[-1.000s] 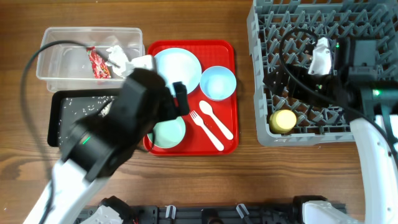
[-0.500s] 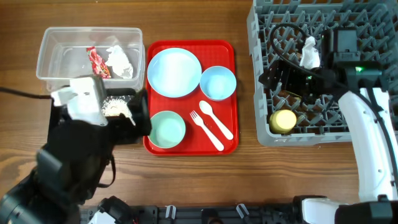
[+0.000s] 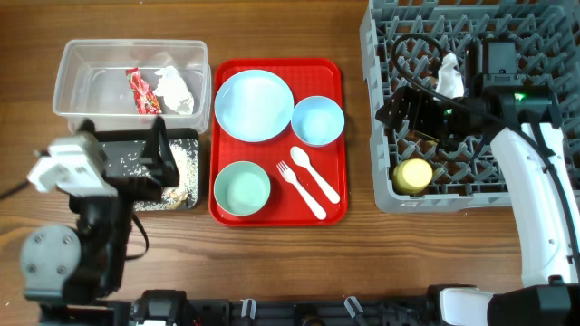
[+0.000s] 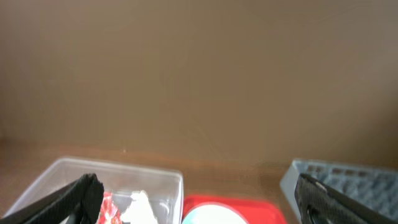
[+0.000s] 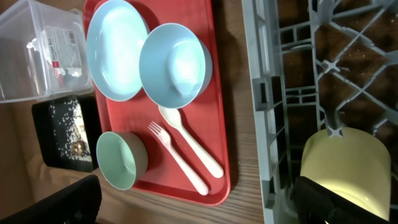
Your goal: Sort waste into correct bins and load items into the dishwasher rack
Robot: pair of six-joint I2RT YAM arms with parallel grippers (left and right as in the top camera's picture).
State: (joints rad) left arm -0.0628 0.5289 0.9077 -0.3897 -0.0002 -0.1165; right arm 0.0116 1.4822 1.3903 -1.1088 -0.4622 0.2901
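The clear tub (image 3: 82, 59) holds the red wrapper (image 3: 142, 91) and white tissue (image 3: 175, 88). Food crumbs (image 3: 184, 167) lie in the black tray (image 3: 186, 195), which is partly under my left arm. My left gripper (image 3: 159, 138) is open and empty, raised and tilted level; its view shows the tub (image 4: 124, 177) between the fingers (image 4: 196, 190). On the red tray (image 3: 331, 204) are the plate (image 3: 253, 105), blue bowl (image 3: 317, 119), mint bowl (image 3: 242, 188), fork (image 3: 302, 188) and spoon (image 3: 314, 172). The yellow cup (image 3: 412, 175) sits in the rack (image 3: 381, 195). My right gripper (image 3: 399, 110) hovers open over the rack's left side.
The right wrist view shows the red tray (image 5: 219, 112), plate (image 5: 115, 43), blue bowl (image 5: 174, 62), mint bowl (image 5: 118, 162), fork (image 5: 177, 163), spoon (image 5: 189, 144), yellow cup (image 5: 345, 162) and rack wall (image 5: 258, 74). Bare wood lies along the table's front.
My left arm has pulled back from over the red tray to the lower left and tilted up. Crumbs now show in the black tray. My right arm has shifted slightly over the rack.
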